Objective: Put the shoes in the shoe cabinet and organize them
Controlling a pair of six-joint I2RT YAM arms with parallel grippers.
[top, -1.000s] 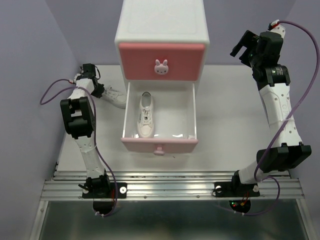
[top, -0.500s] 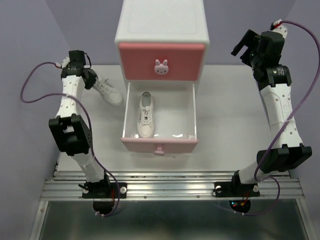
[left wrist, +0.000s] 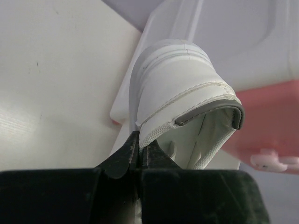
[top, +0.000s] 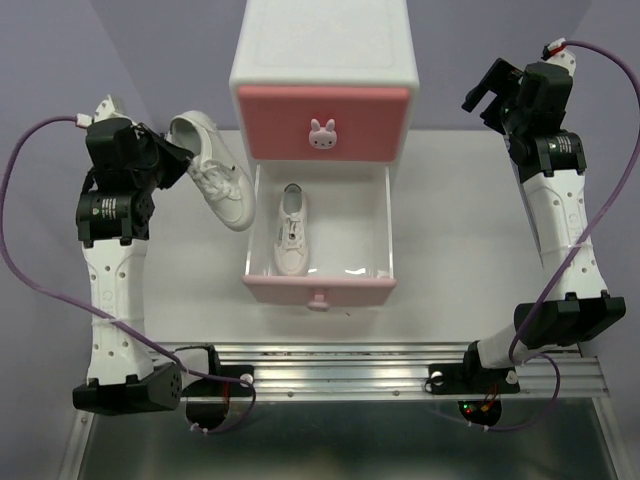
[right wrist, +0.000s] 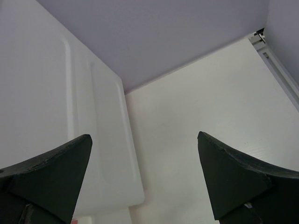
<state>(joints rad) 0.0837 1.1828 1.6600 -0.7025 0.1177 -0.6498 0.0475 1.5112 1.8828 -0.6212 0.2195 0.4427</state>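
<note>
The shoe cabinet (top: 322, 50) stands at the back middle, its darker pink upper drawer (top: 322, 122) shut and its pale lower drawer (top: 320, 290) pulled out. One white shoe (top: 290, 230) lies in the left half of that drawer, toe pointing to the front. My left gripper (top: 172, 160) is shut on the heel collar of a second white shoe (top: 215, 175), held in the air left of the cabinet. In the left wrist view my left gripper (left wrist: 140, 145) pinches the collar of this shoe (left wrist: 182, 88). My right gripper (top: 490, 92) hangs open and empty, high to the right of the cabinet.
The right wrist view has the cabinet's white side (right wrist: 56, 116) on the left and the bare table (right wrist: 210, 102) between the fingers. A metal rail (top: 340, 365) runs along the near edge. Purple walls close in the left, back and right.
My left gripper has shut on the white shoe that lay left of the cabinet and lifted it off the table. The right arm has not moved.
</note>
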